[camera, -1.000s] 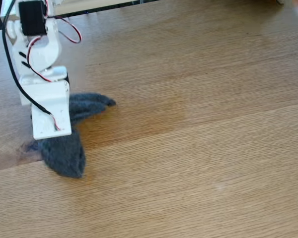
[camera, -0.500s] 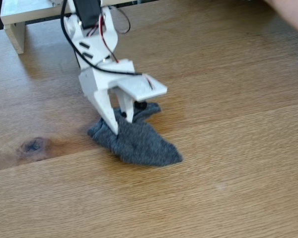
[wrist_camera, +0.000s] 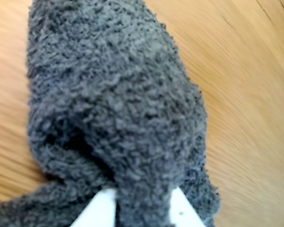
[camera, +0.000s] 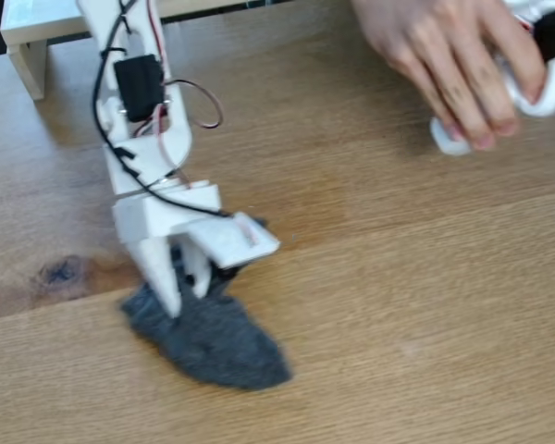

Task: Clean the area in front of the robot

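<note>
We see the dark grey fuzzy cloth (camera: 213, 340) lying on the light-brown desk (camera: 416, 305), low and left of centre in the fixed view, its long end reaching toward the lower right. One end of it is bunched up between the arm's jaws. In the wrist view the cloth (wrist_camera: 118, 109) fills most of the frame, and a narrow fold of it runs down between two white fingertips (wrist_camera: 102, 210) at the bottom edge, so we read the jaws as clenched on the cloth.

The gripper (camera: 183, 294) points down at the desk, tips on the near-left end of the cloth. The white arm (camera: 148, 139) rises from there, leaning up and to the left toward the top edge of the fixed view, with a black motor block (camera: 139, 85) on it and red and black wires looping beside it.

Just left of the cloth we see a dark knot (camera: 59, 272) in the wood, and a darker amber patch of grain lies behind the arm toward the centre of the desk.

At the top left stands a white wooden frame (camera: 32, 42). At the top right a person's hand (camera: 444, 55) reaches in, fingers down, touching a small white object (camera: 447, 139) on the desk; it is too blurred for us to name.
</note>
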